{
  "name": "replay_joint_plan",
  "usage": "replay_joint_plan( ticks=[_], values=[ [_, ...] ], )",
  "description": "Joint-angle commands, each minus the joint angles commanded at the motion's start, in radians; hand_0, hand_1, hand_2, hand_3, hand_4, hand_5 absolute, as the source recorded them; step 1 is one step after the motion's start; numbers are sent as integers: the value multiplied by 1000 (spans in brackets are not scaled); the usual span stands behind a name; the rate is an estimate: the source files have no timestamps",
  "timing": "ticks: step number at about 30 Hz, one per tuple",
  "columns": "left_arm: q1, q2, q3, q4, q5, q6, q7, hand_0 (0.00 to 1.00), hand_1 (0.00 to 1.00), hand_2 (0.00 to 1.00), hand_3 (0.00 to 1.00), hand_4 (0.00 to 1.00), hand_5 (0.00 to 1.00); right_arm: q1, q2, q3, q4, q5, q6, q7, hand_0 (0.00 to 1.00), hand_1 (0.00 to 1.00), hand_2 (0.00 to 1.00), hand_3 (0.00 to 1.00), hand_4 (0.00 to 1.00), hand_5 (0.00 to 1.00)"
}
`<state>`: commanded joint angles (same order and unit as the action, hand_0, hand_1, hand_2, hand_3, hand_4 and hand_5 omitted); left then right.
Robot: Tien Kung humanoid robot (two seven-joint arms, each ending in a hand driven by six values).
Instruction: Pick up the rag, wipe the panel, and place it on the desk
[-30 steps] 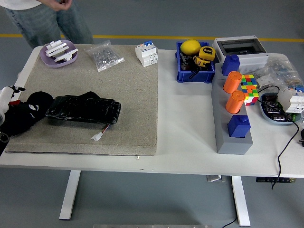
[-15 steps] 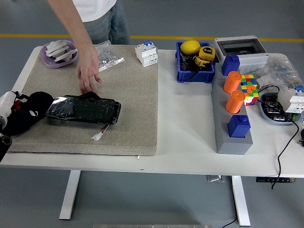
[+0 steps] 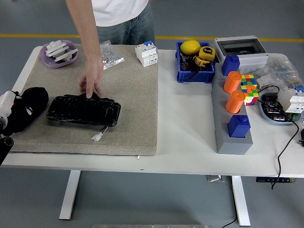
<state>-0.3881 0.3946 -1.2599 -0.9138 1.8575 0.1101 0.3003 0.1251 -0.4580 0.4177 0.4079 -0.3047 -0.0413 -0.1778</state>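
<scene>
The black panel (image 3: pixel 83 110), wrapped in shiny film, lies flat on the tan mat (image 3: pixel 128 95), with a white-plugged wire at its front right. A person at the far side reaches down, and their hand (image 3: pixel 91 80) touches the panel's far edge. A small dark fold (image 3: pixel 96 97) shows there; it may be the rag. My left hand (image 3: pixel 26 111) is at the mat's left edge, just left of the panel and apart from it. I cannot make out whether it holds anything.
A purple dish (image 3: pixel 59 51), a bag of parts (image 3: pixel 108 54) and a white breaker (image 3: pixel 146 53) sit along the mat's far edge. To the right stand a blue bin (image 3: pixel 194 64), a grey block with orange cylinders (image 3: pixel 232 114), a colour cube (image 3: pixel 249 88) and cables.
The person stepped in from the far side and brought a hand down to the panel's far edge. My left hand drew back a little to the left.
</scene>
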Motion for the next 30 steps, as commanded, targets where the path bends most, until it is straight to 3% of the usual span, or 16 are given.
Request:
replay_joint_plan(
  ticks=[4, 5, 8, 20, 30],
  values=[
    [2, -2, 9, 4, 12, 11, -1, 305, 287, 569, 553, 161, 2, 0, 1, 0, 0, 0, 0, 0, 740, 548, 662, 629, 998, 617],
    [5, -3, 8, 2, 23, 16, -1, 254, 203, 556, 528, 112, 2, 0, 1, -1, 0, 0, 0, 0, 741, 548, 661, 630, 998, 618],
    [14, -4, -2, -14, 57, 25, 2, 254, 203, 556, 528, 112, 2, 0, 1, 0, 0, 0, 0, 0, 741, 548, 661, 630, 998, 618],
    [91, 9, -56, -242, 243, 13, 85, 245, 196, 551, 535, 95, 2, -3, 2, 3, -1, -2, 1, 0, 740, 548, 662, 630, 998, 618],
    [154, -4, -70, -369, 311, -6, 148, 237, 187, 553, 528, 104, 2, -6, 1, 4, -2, -1, 3, 0, 740, 548, 662, 630, 998, 618]
  ],
)
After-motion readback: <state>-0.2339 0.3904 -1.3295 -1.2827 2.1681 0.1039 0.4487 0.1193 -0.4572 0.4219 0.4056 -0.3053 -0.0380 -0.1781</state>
